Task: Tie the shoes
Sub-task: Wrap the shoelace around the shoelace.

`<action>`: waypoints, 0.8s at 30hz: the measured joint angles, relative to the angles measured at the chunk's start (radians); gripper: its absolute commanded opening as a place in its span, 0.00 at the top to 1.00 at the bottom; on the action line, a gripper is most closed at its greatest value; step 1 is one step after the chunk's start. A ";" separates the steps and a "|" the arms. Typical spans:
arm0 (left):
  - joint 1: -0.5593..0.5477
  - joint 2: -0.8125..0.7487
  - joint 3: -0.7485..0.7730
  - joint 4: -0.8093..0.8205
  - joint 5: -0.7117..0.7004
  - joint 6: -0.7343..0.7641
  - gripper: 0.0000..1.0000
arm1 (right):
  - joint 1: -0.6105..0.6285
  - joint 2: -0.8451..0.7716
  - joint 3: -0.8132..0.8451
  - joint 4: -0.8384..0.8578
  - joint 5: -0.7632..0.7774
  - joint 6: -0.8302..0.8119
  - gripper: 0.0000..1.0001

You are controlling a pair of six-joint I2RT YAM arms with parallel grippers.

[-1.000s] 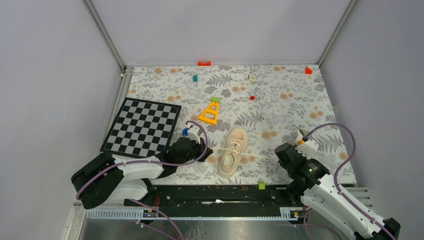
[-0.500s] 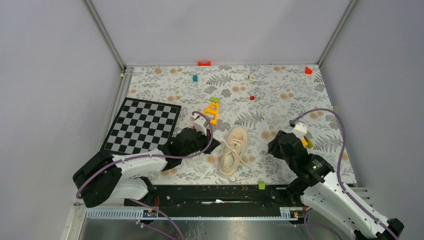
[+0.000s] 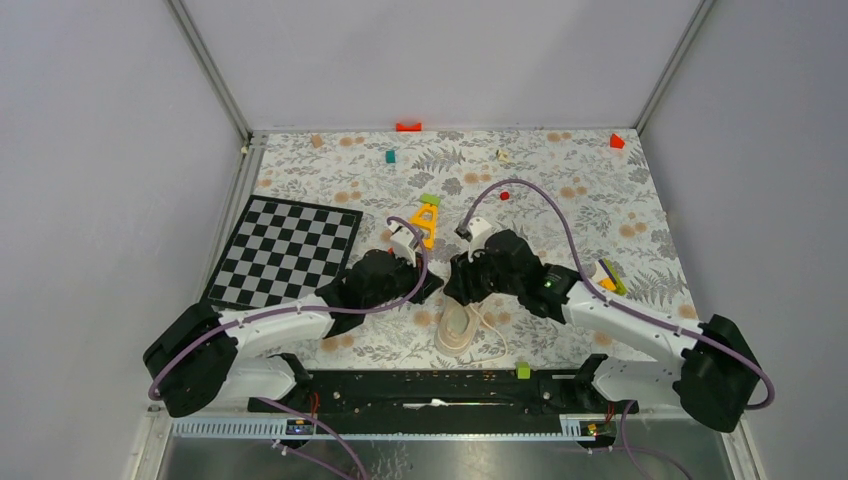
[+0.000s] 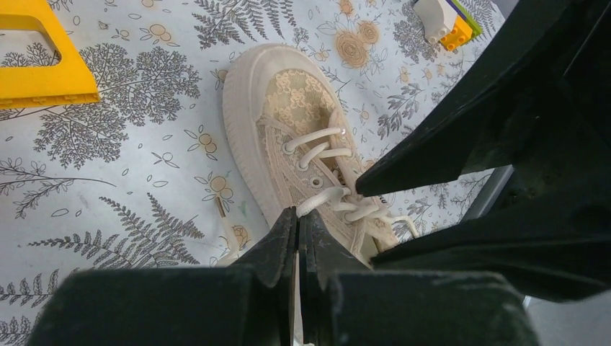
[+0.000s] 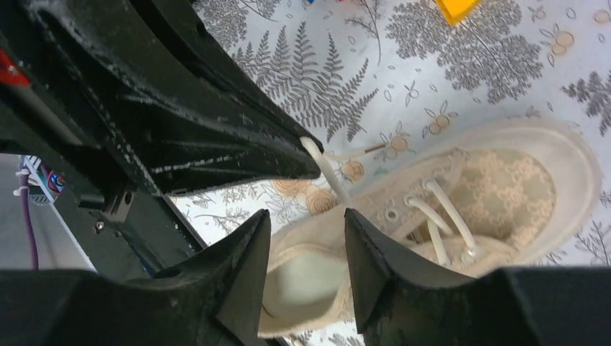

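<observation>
Right end effector (image 5: 306, 216) just above shoe (image 5: 504, 180)

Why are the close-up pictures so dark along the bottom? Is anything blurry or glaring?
Top view: soft, even light, faint shadows, everything sharp. Left wrist view: the shoe is bright and crisp; the left hand is a dark mass up close. Right wrist view: likewise, the right hand looms black; no glare.
</observation>
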 measured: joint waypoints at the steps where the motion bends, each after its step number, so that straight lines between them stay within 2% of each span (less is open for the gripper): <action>1: 0.000 -0.004 0.000 -0.005 0.000 0.002 1.00 | 0.000 0.021 0.004 0.020 -0.013 -0.008 0.58; 6: 0.000 -0.006 0.000 -0.017 0.004 0.005 1.00 | 0.001 0.077 0.023 0.060 -0.024 -0.027 0.61; 11: 0.000 -0.006 0.000 -0.018 0.005 0.011 1.00 | 0.001 0.101 0.038 0.067 -0.005 -0.037 0.56; 14: 0.000 -0.006 0.000 -0.018 0.005 0.013 1.00 | 0.001 0.105 0.038 0.066 0.020 -0.040 0.49; 17: 0.000 -0.006 0.000 -0.018 0.006 0.016 1.00 | 0.001 0.105 0.038 0.066 0.044 -0.045 0.49; 22: 0.000 -0.006 0.000 -0.016 0.006 0.016 1.00 | 0.001 0.122 0.042 0.066 0.061 -0.052 0.64; 24: 0.002 -0.006 0.000 -0.020 0.005 0.019 1.00 | 0.001 0.138 0.047 0.065 0.061 -0.053 0.75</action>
